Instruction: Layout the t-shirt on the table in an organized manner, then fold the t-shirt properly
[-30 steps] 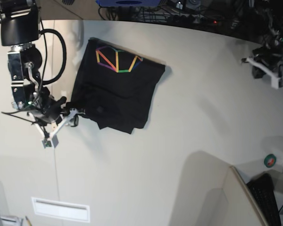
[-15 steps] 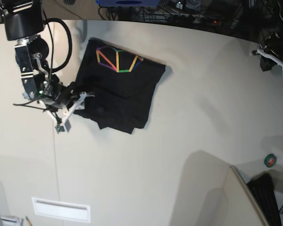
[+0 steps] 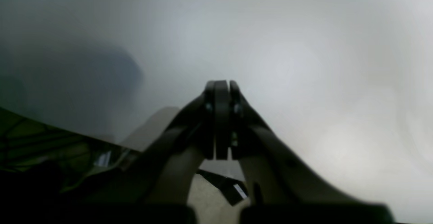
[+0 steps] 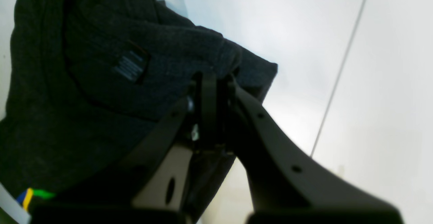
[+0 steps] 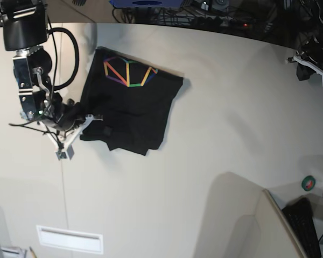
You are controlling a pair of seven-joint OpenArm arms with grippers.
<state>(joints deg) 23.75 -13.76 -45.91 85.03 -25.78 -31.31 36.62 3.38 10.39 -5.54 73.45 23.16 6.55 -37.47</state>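
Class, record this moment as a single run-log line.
right gripper: shut on t-shirt edge | left gripper: shut, holding nothing | t-shirt: roughly folded on table, print up

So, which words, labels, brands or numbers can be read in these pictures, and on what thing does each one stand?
None can be read.
Small tag on the black t-shirt: lines of pale print, too blurred to read.
Rainbow print on the t-shirt: only coloured lines, no letters.
Round green object at the table's right edge: a red mark on it, too small to read.
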